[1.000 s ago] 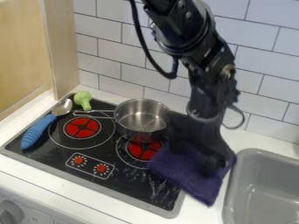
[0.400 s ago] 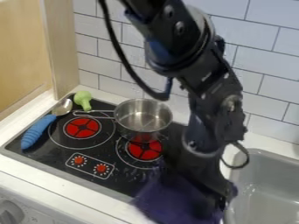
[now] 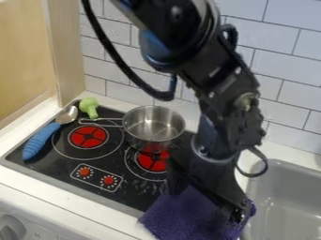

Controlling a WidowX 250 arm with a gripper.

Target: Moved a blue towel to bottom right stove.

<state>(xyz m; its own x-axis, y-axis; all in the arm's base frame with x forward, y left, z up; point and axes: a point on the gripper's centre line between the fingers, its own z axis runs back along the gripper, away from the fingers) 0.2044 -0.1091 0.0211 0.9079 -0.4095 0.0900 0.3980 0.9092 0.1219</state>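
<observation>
My black two-finger gripper (image 3: 205, 199) meets the purple-blue cloth towel (image 3: 177, 214), its hold unclear to me; I should settle the fabric gently, flat on the black glass stovetop (image 3: 133, 191).

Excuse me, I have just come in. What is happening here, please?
A black robot arm has its gripper down at a purple-blue towel. The towel lies around the front right corner of the stove; whether it is gripped, I cannot tell. On the stove are also a metal pot, toy broccoli and a blue-handled spoon.
</observation>
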